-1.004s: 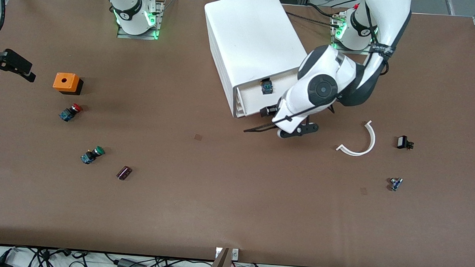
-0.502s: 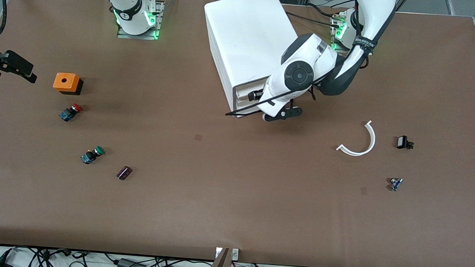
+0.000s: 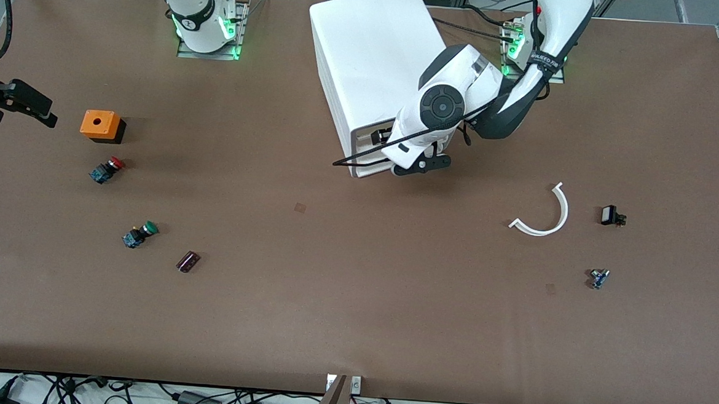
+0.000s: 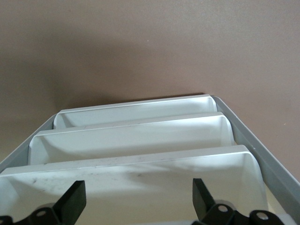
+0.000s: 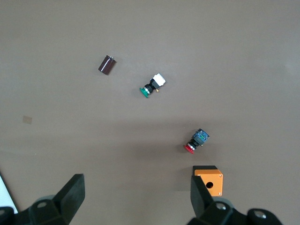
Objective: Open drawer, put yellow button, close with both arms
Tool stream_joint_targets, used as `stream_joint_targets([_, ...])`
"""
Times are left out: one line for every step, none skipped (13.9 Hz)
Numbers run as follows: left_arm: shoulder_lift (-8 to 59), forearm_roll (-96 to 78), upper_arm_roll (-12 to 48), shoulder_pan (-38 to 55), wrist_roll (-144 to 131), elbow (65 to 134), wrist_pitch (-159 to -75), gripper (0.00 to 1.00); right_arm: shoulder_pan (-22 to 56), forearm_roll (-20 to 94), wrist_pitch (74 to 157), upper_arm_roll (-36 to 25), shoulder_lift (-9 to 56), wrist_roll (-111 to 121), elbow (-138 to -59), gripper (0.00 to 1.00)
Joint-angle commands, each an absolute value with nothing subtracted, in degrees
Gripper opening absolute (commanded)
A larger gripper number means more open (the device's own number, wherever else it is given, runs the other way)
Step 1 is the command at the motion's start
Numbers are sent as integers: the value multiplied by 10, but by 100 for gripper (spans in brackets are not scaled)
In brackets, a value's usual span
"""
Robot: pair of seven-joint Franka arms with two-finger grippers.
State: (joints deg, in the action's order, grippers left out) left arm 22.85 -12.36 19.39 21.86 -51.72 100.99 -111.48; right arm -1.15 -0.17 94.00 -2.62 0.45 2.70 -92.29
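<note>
The white cabinet stands between the two arm bases. Its uppermost drawer is pushed in, and its front lies about level with the lower drawer fronts. The yellow button is hidden. My left gripper is at the cabinet's front, level with the top drawer. In the left wrist view the left gripper is open and empty, with its fingertips against the drawer's front lip. My right gripper waits open and empty over the table at the right arm's end. It also shows in the right wrist view.
An orange box, a red-capped switch, a green-capped switch and a brown cylinder lie toward the right arm's end. A white curved strip and two small parts lie toward the left arm's end.
The left arm has moved toward the cabinet and the open top drawer has slid in. The small part that lay in the drawer no longer shows. The right arm has barely moved.
</note>
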Motion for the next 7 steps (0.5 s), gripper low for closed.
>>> stream_joint_targets([209,-110,203,212,-522,1024,-1107,100,-14,-9,939,-25,-2,35,-927,100])
stream_joint_targets([209,-106,200,208,-520,1020,-1107,100,-15,-9,938,-25,-2,37,-927,100])
stream_joint_targets([208,-85,199,200,-520,1012,-1107,100,-13,-9,939,-24,-2,37,-927,100])
stream_joint_targets([208,-54,199,193,-521,1004,-1107,100,-11,-8,939,-24,-2,36,-927,100])
stream_joint_targets([208,-21,199,186,-522,992,-1102,100,-11,-7,939,-23,-2,33,-926,100])
stream_joint_targets([208,5,198,173,-521,974,-1086,100,-12,-3,940,-24,-2,30,-923,100])
stream_joint_targets([207,33,199,163,-521,962,-1079,100,-13,1,940,-24,-2,30,-920,100])
